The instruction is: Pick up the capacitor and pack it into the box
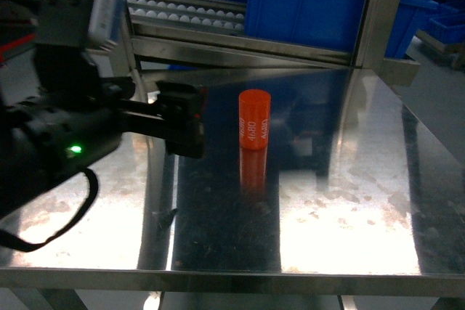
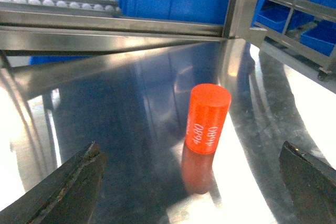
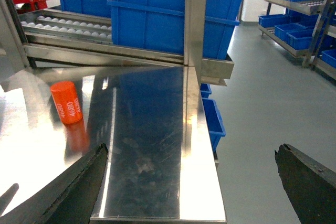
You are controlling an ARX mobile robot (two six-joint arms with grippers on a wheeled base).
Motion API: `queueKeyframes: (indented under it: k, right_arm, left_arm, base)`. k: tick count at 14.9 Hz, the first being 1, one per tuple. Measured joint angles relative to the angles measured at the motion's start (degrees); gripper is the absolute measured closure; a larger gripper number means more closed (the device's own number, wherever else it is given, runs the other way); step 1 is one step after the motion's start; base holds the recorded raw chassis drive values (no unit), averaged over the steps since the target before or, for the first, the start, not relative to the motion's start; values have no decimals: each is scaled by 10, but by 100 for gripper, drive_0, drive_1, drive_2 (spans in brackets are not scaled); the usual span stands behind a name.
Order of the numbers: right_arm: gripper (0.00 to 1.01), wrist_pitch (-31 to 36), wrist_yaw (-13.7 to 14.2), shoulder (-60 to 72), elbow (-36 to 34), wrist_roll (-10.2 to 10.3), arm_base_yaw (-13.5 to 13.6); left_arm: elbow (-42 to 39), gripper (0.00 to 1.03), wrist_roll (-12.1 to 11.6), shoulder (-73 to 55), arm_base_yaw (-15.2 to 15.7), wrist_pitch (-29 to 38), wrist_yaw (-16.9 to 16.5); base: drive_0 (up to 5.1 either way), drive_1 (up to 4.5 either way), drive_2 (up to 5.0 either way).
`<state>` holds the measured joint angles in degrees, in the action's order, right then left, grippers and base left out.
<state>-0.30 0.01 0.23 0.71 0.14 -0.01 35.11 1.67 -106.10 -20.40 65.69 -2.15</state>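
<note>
Capacitor (image 1: 255,120): an orange cylinder with white "4680" printed down its side, standing upright on the shiny steel desk (image 1: 349,201), near the middle and a little toward the back. Standing on end, it offers its round sides to a grip from either flank, which is probably why it was set that way, with bare metal all around it.

To its left in the head view, the left hand (image 1: 183,120) hovers low over the desk, level with the capacitor and just beside it, not touching. Its wrist camera shows the two dark fingers (image 2: 63,187) spread wide and holding nothing, with the capacitor ahead of them and roughly centred between them. That lineup suggests an approach: the hand would need to slide forward until the fingers bracket the cylinder, then close.

The right hand (image 3: 189,192) is also spread wide and empty. From its wrist view the capacitor sits well apart, off to the left and farther back, while this hand hangs near the desk's right front edge, apparently kept out of the way.

Behind the desk are a roller track (image 1: 182,16) and big blue bins (image 1: 320,1). No box shows in any view, so packing is not yet begun.
</note>
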Motion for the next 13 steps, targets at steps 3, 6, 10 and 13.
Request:
queueKeyframes:
  k: [3, 6, 10, 13]
  right_arm:
    - [3, 0, 0, 0, 0, 0, 0]
    - [3, 0, 0, 0, 0, 0, 0]
    - [3, 0, 0, 0, 0, 0, 0]
    - [3, 0, 0, 0, 0, 0, 0]
  left_arm:
    - [88, 5, 9, -87, -34, -27, -21]
    - [141, 5, 9, -137, -42, -37, -22]
    - [231, 5, 8, -218, -40, -65, -19]
    - [394, 5, 7, -319, -33, -135, -10]
  base:
    - [0, 0, 0]
    - [0, 0, 0]
    - [0, 0, 0]
    - [0, 0, 0]
